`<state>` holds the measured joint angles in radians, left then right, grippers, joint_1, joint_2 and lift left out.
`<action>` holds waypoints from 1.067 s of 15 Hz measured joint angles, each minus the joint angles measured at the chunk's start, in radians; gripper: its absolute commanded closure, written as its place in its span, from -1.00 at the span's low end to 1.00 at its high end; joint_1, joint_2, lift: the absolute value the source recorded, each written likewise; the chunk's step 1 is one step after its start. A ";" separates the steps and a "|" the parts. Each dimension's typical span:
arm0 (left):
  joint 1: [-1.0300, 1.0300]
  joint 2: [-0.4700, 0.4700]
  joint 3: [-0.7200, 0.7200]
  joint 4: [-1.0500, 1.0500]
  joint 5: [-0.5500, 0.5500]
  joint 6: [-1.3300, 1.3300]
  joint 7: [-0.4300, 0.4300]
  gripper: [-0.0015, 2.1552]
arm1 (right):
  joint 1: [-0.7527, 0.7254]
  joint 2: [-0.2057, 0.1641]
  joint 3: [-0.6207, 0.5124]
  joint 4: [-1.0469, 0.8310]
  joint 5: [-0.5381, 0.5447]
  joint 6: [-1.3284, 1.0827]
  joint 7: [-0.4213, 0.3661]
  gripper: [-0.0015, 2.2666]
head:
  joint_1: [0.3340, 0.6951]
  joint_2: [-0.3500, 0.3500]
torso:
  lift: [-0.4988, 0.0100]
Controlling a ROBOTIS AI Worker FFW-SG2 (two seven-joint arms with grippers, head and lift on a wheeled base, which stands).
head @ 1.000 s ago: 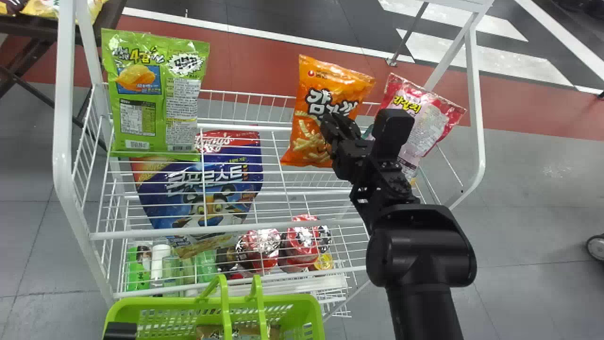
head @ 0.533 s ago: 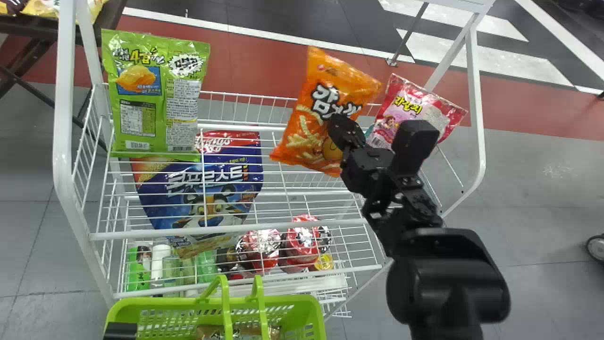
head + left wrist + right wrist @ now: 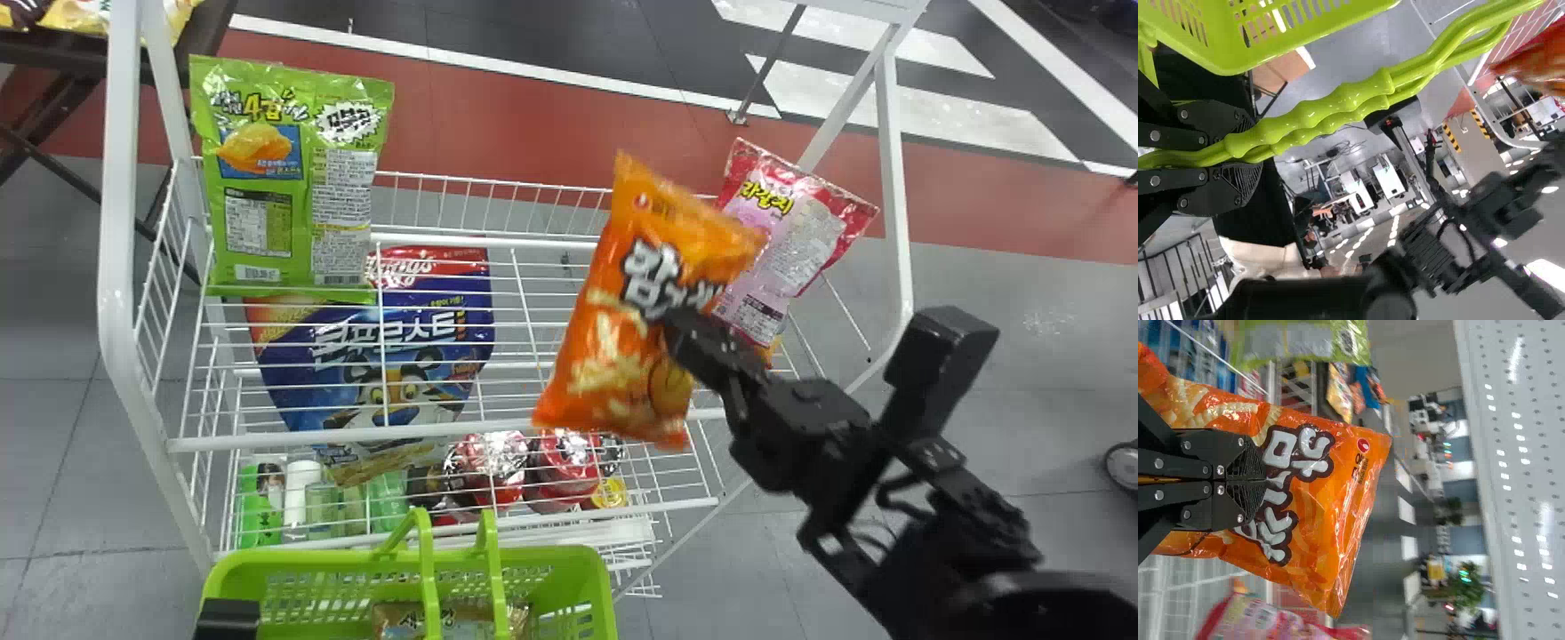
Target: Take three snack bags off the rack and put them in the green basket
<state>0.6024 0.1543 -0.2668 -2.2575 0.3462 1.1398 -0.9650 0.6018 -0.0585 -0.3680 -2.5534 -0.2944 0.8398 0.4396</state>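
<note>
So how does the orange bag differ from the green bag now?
The orange bag is held by the right gripper, while the green bag stands in the rack. The orange bag is tilted; the green bag is nearly upright. The orange bag pictures sticks, the green bag a chip above a small-print panel. Both are outside the green basket.

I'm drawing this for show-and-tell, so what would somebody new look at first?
Probably the bright orange snack bag, held by the right gripper at the rack. Next, the green basket at the head view's bottom edge, its handles gripped by the left gripper. Then the big green snack bag, upper left.
</note>
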 measured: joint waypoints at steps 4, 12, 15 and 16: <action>0.022 -0.011 0.005 -0.011 -0.008 -0.014 0.006 0.43 | 0.057 -0.017 -0.055 -0.149 -0.042 0.476 0.088 0.91 | 1.00 -1.00 | 0.89; 0.022 -0.012 0.005 -0.016 -0.010 -0.025 0.000 0.43 | 0.141 -0.129 0.201 -0.119 0.102 0.726 0.088 0.91 | 1.00 -1.00 | 0.89; 0.022 -0.015 0.003 -0.012 -0.009 -0.028 -0.003 0.43 | 0.139 -0.153 0.359 -0.029 0.153 0.629 0.073 0.91 | 1.00 -1.00 | 0.89; 0.022 -0.016 0.002 -0.011 -0.009 -0.029 -0.003 0.43 | 0.138 -0.154 0.391 -0.008 0.155 0.578 0.067 0.91 | 1.00 -1.00 | 0.89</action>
<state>0.6239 0.1387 -0.2650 -2.2689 0.3370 1.1111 -0.9680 0.7395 -0.2128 0.0228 -2.5611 -0.1395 1.4179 0.5065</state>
